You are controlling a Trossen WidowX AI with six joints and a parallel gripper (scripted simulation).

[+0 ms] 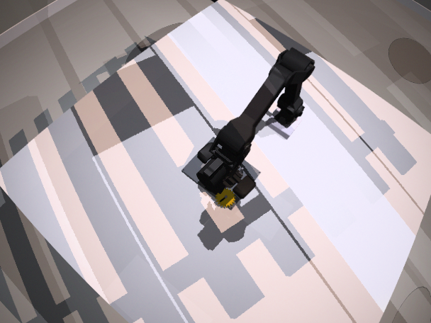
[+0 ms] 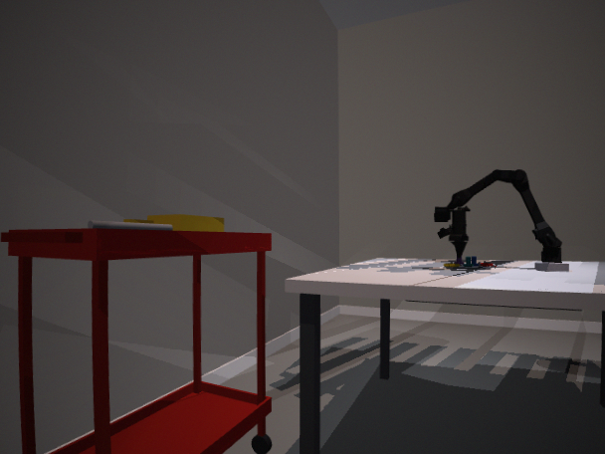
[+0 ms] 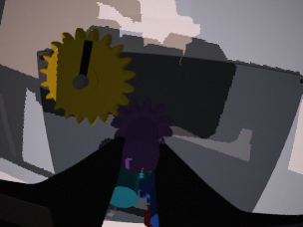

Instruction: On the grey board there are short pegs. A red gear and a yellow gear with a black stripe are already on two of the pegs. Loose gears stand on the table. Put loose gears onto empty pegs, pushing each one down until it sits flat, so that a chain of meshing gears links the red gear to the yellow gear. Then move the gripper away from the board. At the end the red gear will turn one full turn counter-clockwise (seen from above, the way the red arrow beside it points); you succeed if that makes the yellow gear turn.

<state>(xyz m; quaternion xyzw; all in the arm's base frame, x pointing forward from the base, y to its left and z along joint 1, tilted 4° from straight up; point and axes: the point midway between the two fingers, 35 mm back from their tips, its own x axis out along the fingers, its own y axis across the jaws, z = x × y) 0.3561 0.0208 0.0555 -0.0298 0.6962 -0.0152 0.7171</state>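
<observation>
Wrist view: I find my end effector [image 1: 234,178] [image 2: 459,260] [image 3: 142,147] clenched on the purple gear [image 3: 142,124], held beside the yellow gear [image 1: 225,198] [image 2: 451,265] [image 3: 90,77] over the grey board [image 1: 193,170] [image 3: 259,105]. Whether their teeth mesh, I cannot tell. A teal cylindrical part [image 2: 468,261] [image 3: 125,197] and blue teeth [image 3: 145,189] show between the fingers, farther back. The yellow gear sits on its peg [image 3: 80,82].

Yellow gear [image 1: 225,198] [image 2: 451,265] [image 3: 107,75] with black stripe [image 1: 223,199] [image 3: 86,59]

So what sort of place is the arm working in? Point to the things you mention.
Perhaps a workshop or lab room: a bare-walled space with a wheeled red cart [image 2: 101,319], a big table [image 2: 398,286], and the arm mounted on it.
</observation>
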